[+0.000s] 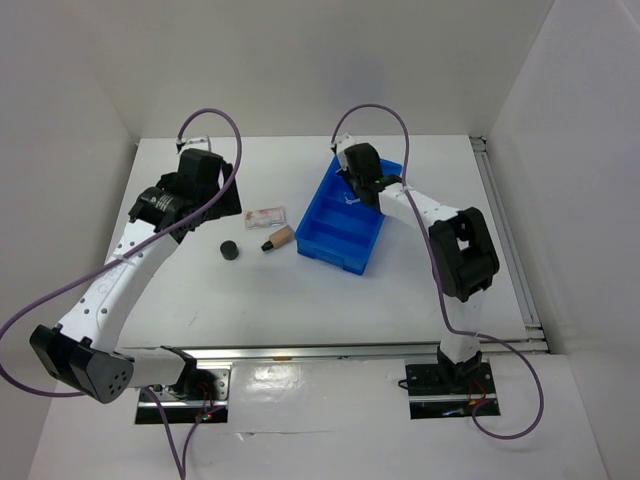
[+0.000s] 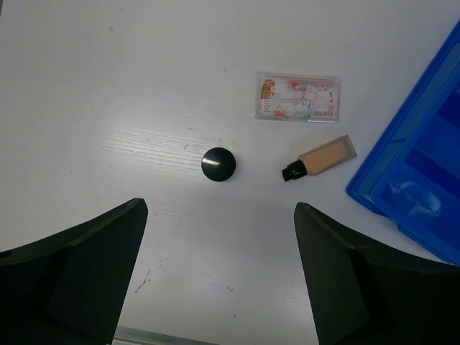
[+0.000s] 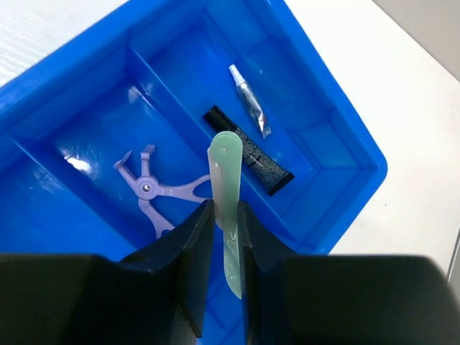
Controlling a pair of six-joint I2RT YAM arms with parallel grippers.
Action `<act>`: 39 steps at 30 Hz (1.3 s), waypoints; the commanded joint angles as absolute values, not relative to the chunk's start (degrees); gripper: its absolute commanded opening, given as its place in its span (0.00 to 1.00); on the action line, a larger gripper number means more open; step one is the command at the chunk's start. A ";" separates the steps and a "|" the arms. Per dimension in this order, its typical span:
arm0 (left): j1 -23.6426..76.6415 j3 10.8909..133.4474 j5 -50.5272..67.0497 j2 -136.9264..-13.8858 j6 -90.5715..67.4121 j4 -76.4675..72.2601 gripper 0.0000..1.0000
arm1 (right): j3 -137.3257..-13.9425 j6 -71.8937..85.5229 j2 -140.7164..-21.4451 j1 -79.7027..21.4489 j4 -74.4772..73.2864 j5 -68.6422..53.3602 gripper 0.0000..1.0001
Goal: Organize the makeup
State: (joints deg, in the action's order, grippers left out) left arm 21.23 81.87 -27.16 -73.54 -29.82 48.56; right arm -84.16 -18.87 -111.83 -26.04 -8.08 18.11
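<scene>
Lower the green stick (image 3: 226, 162), pinched tight in the right gripper (image 3: 225, 215) over the tray (image 3: 309, 79), into a slot before releasing. Aim the wide-open, empty left gripper (image 2: 221, 215) at the pot (image 2: 218, 164) on the table (image 2: 108, 108).

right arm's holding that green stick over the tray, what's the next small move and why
Probably lower the right gripper a little and open it: it is shut on the green stick right above the blue tray, where a black tube and a purple tool already lie.
</scene>
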 commanded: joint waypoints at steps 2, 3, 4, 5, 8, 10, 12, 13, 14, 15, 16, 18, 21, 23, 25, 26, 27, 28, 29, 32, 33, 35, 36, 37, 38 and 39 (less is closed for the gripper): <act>21.09 84.02 -26.54 -74.26 -29.18 48.51 0.98 | -86.57 -18.46 -112.85 -25.58 -4.74 16.53 0.30; 21.09 84.02 -26.54 -74.27 -29.18 48.52 0.98 | -87.27 -18.46 -112.85 -25.58 -4.75 16.52 0.35; 21.09 84.02 -26.02 -74.79 -29.18 48.52 0.99 | -87.28 -17.85 -112.85 -25.58 -5.36 16.52 0.37; 21.09 84.02 -26.02 -74.79 -29.18 48.52 0.99 | -87.28 -17.32 -112.85 -25.58 -5.36 16.52 0.39; 21.09 84.02 -24.97 -75.32 -29.18 48.52 1.00 | -88.41 -16.71 -112.85 -25.58 -5.98 15.91 0.43; 21.09 84.55 -24.35 -75.85 -28.57 48.52 1.00 | -89.72 -15.39 -112.24 -25.58 -7.29 15.39 0.44; 21.09 84.03 -22.15 -76.46 -27.08 47.38 1.00 | -91.75 -11.97 -111.71 -24.97 -9.57 14.77 0.44; 21.09 84.02 -21.45 -77.77 -26.55 47.37 0.98 | -94.72 -10.65 -111.71 -24.96 -13.15 12.68 0.44; 21.09 84.02 -20.66 -78.39 -25.93 47.37 0.98 | -96.31 -9.33 -111.71 -24.96 -15.18 11.61 0.44; 21.09 84.02 -19.96 -79.27 -25.93 47.37 0.98 | -97.72 -7.05 -111.71 -24.96 -16.95 10.38 0.44; 21.09 85.07 -19.95 -80.23 -26.54 48.50 0.98 | -100.61 -5.90 -111.71 -24.96 -20.88 7.59 0.44; 21.09 86.65 -21.60 -82.79 -29.33 51.92 0.97 | -102.47 -4.14 -111.19 -26.61 -24.16 4.24 0.52; 18.12 89.99 -21.19 -84.02 -34.52 55.19 0.96 | -103.97 -4.13 -111.18 -31.00 -27.76 2.39 0.65; 14.44 90.62 -20.57 -83.24 -36.99 56.34 0.96 | -106.78 -4.13 -113.63 -32.77 -29.78 -1.20 0.75; 12.40 90.62 -19.96 -82.18 -39.45 56.87 0.96 | -109.15 -5.18 -115.83 -35.24 -30.75 -3.33 0.78; 10.74 91.31 -19.95 -81.31 -40.16 57.47 0.96 | -112.38 -5.88 -118.71 -36.11 -31.98 -4.56 0.78; 10.11 91.32 -19.95 -81.30 -40.17 58.18 0.97 | -113.89 -6.67 -120.13 -37.60 -31.99 -4.57 0.78; 10.11 92.54 -20.47 -80.52 -41.82 58.79 0.98 | -115.30 -8.68 -121.45 -38.23 -32.51 -5.09 0.78; 9.32 92.55 -20.48 -79.64 -41.84 59.49 0.98 | -117.14 -9.83 -123.73 -38.23 -32.52 -6.40 0.78; 8.79 92.55 -22.15 -77.09 -41.93 58.89 0.99 | -119.00 -12.74 -127.51 -39.46 -29.37 -5.55 0.86; 8.79 92.55 -22.84 -77.08 -41.23 58.36 0.99 | -119.00 -14.14 -128.14 -40.16 -28.14 -5.54 0.98; 8.79 92.02 -23.38 -76.38 -40.61 58.36 0.99 | -117.52 -17.03 -128.76 -41.13 -24.55 -6.06 1.00; 8.79 92.02 -23.38 -76.38 -40.61 58.36 0.99 | -115.51 -18.44 -129.28 -42.09 -21.65 -6.06 1.00; 8.79 91.50 -23.38 -76.38 -40.08 58.36 0.99 | -112.88 -19.76 -128.50 -42.62 -18.23 -6.06 1.00; 8.79 91.49 -23.38 -76.38 -40.08 58.97 0.99 | -108.24 -22.30 -127.97 -43.76 -11.49 -6.06 1.00; 8.79 90.97 -23.38 -76.38 -40.08 58.97 0.99 | -107.06 -22.32 -127.97 -44.29 -8.99 -4.15 1.00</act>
